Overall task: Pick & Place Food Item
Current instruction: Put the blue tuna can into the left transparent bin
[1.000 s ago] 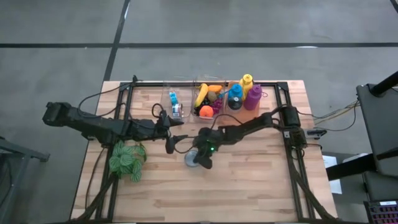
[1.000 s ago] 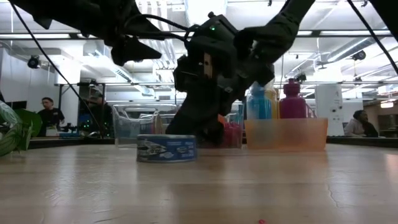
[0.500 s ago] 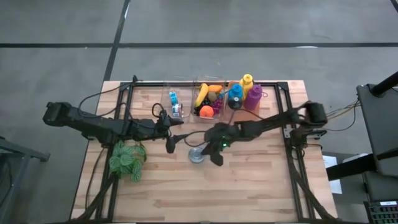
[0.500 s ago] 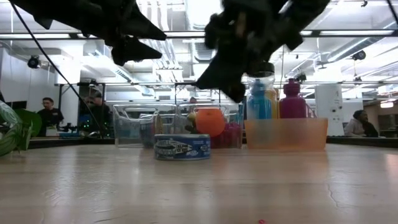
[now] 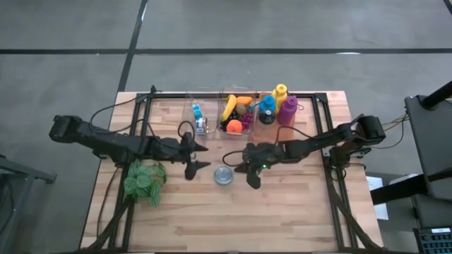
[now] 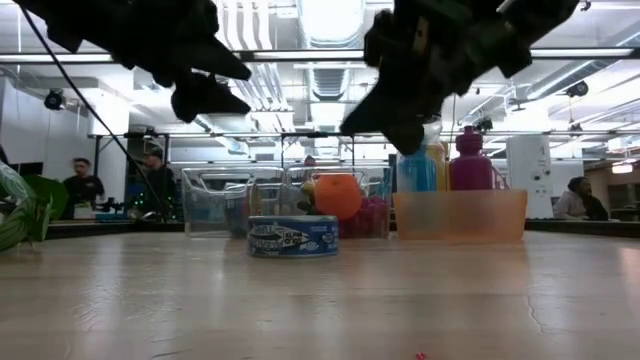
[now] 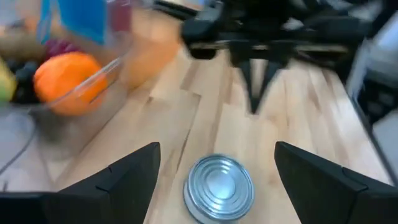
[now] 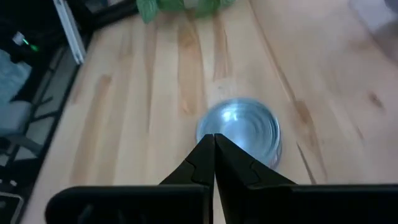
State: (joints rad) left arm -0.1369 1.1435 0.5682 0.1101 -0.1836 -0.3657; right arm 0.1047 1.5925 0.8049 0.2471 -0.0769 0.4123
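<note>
A low round tin can [image 5: 224,176] with a blue label [image 6: 292,237] stands on its flat base on the wooden table, near the middle. My left gripper [image 5: 194,164] hangs open above the table to the left of the can. In the left wrist view the can [image 7: 219,188] lies ahead of the left gripper [image 7: 216,148], between the lines of its two fingers and apart from them. My right gripper [image 5: 253,180] is shut and raised to the right of the can. Its tip [image 8: 213,138] points at the can [image 8: 241,132] from above.
Along the far edge stand clear bins [image 5: 212,116] with an orange [image 6: 338,195], a banana and other fruit. An orange bin [image 6: 460,215] beside them holds bottles. A green plant [image 5: 145,182] sits at the left. People show in the room behind the table.
My right gripper, shut throughout, has risen from the can and drawn back toward the table's right edge. The can has slid a little toward the right and now stands free. My left gripper has tipped slightly downward.
</note>
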